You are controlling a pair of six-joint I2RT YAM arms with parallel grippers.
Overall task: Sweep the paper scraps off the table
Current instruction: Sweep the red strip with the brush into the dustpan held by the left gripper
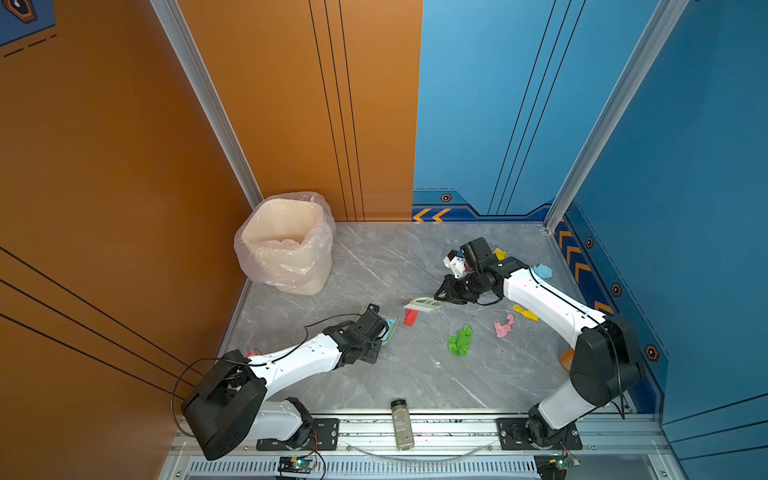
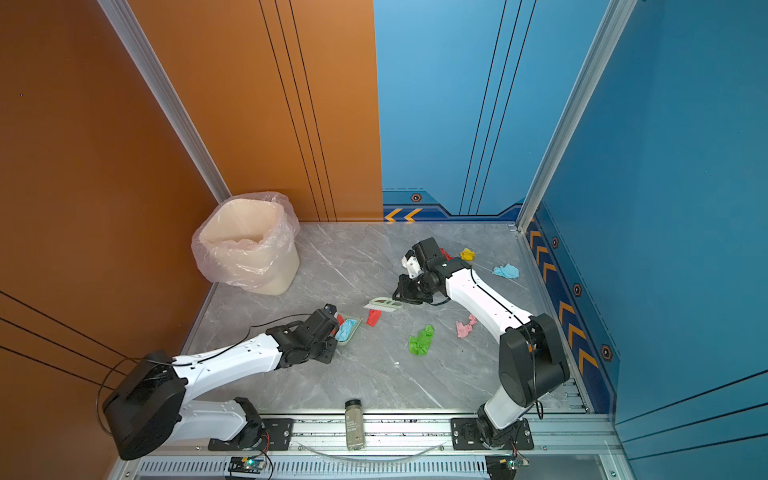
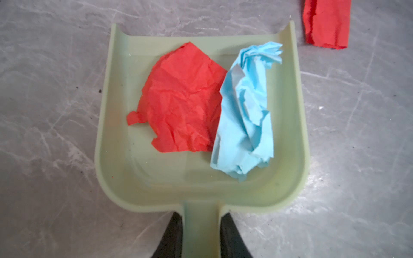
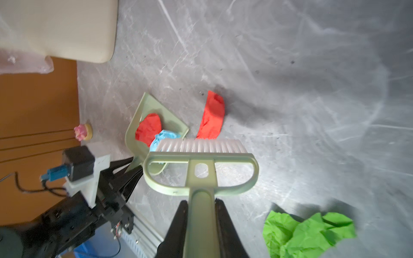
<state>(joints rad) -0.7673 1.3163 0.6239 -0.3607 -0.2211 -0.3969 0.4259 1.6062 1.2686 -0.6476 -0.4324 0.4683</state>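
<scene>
Top views, both of them, give me the table (image 1: 395, 374) boxed by an orange wall (image 1: 104, 187) on the left, blue walls (image 1: 685, 166) behind and to the right, and an aluminium rail (image 1: 436, 428) along the front, where a bottle (image 1: 402, 424) lies across the edge. My widest bare run of marble sits front and centre, between the two arms. A cream bin (image 1: 291, 274) with a clear liner stands in the back left corner; I cannot tell what lies in it. The pale green dustpan (image 3: 169, 176) sits on the table holding a red wad (image 3: 183, 100) and a light blue wad (image 3: 243, 116), touching side by side. The left gripper (image 3: 201, 223) pinches its handle. The right gripper (image 4: 201, 207) is clamped on the handle of the brush (image 4: 201, 156). Its bristle tips sit at the near end of a loose red scrap (image 4: 212, 116), which lies just off the dustpan's open lip. More paper scraps (image 1: 504, 326) lie right of centre. There I see a green wad (image 1: 460, 340) near the brush, a yellow wad (image 1: 525, 312) beside the right arm, and a blue wad (image 1: 542, 271) beyond it.
</scene>
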